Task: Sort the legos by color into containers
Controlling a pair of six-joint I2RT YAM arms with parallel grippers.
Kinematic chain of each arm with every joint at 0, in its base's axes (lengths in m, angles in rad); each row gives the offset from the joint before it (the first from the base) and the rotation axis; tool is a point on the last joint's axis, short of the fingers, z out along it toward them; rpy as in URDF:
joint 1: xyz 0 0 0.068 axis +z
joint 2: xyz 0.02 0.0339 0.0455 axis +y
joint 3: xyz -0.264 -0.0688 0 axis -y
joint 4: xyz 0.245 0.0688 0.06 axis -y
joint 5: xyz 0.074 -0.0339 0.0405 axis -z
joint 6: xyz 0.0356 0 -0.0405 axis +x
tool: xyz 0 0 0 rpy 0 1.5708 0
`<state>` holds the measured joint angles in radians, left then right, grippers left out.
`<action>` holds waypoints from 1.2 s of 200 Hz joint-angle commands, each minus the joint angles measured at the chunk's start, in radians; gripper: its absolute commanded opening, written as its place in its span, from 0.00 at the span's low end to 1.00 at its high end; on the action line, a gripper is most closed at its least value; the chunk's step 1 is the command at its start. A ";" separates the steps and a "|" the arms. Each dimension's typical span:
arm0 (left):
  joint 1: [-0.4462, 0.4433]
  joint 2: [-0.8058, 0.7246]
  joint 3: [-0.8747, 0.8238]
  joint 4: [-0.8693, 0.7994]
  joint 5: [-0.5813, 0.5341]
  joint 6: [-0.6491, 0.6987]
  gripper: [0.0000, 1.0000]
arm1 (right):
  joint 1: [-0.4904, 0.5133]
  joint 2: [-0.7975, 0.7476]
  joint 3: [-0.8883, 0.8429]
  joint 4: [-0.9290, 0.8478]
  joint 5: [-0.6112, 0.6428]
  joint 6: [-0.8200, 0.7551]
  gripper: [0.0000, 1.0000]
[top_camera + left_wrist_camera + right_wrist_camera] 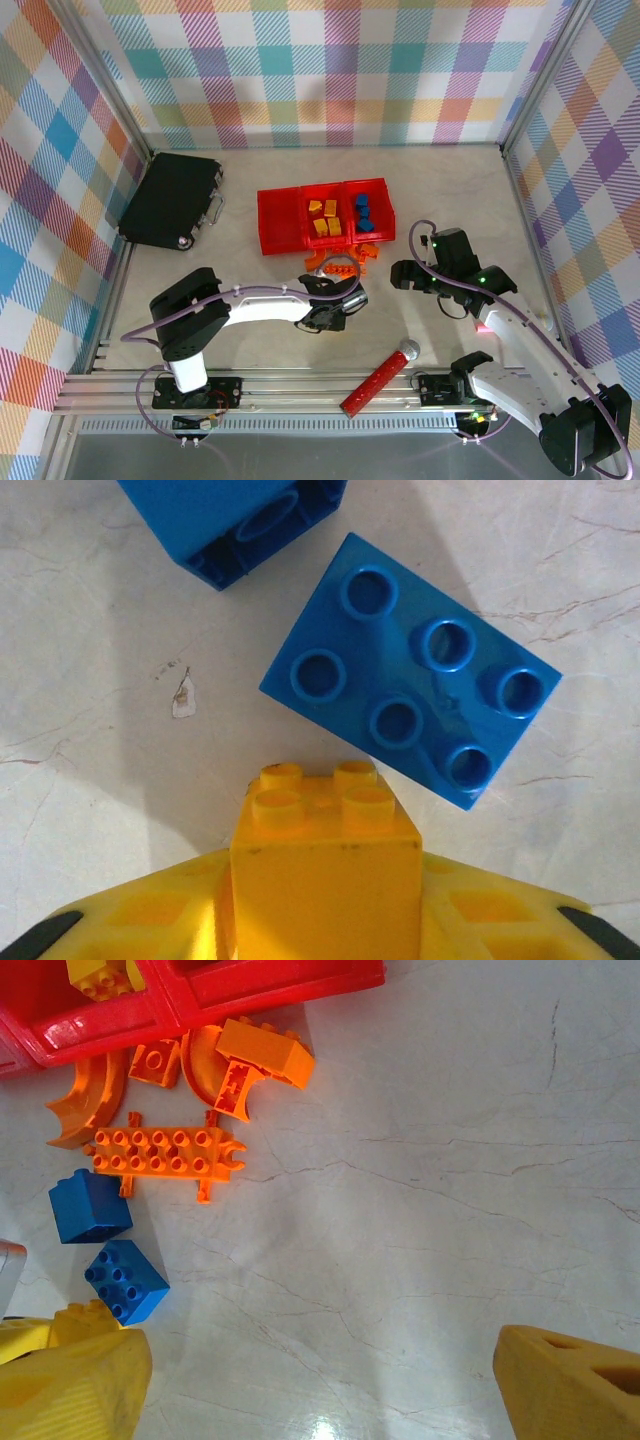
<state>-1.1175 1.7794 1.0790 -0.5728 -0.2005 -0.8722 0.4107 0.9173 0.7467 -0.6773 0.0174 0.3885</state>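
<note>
Near the middle of a pale marbled table (500,200), the left gripper (338,305) grasps a yellow brick (325,850). Its yellow fingers (130,920) sit against the brick's two sides. Just beyond this brick, two more lie loose on the table. One is a six-stud blue brick (410,715) lying studs up, and past it is an upturned blue brick (235,520) with its hollow side showing.

A row of three joined red bins (282,222) stands farther back. The middle bin holds yellow pieces (325,218) and the right bin holds blue pieces (363,212).

Loose orange pieces (342,262) are scattered on the table just on the near side of the bins. Among them are a long studded plate (165,1152) and an arched piece (85,1100).

To the right of these orange pieces hangs the right gripper (400,275). Its fingers (570,1380) are spread wide apart over bare table with nothing between them.

A flat black case (170,200) lies at the far left. A red cylinder (375,385) with a silver ball end lies at the near edge, between the two arm bases.
</note>
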 commanded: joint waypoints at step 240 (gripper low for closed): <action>0.354 -0.076 0.509 -0.145 -0.080 0.394 0.30 | -0.005 -0.009 0.002 0.012 -0.011 0.000 0.89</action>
<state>-0.8066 1.6211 1.4963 -0.7532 -0.3222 -0.5804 0.4107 0.9089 0.7467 -0.6739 0.0151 0.3885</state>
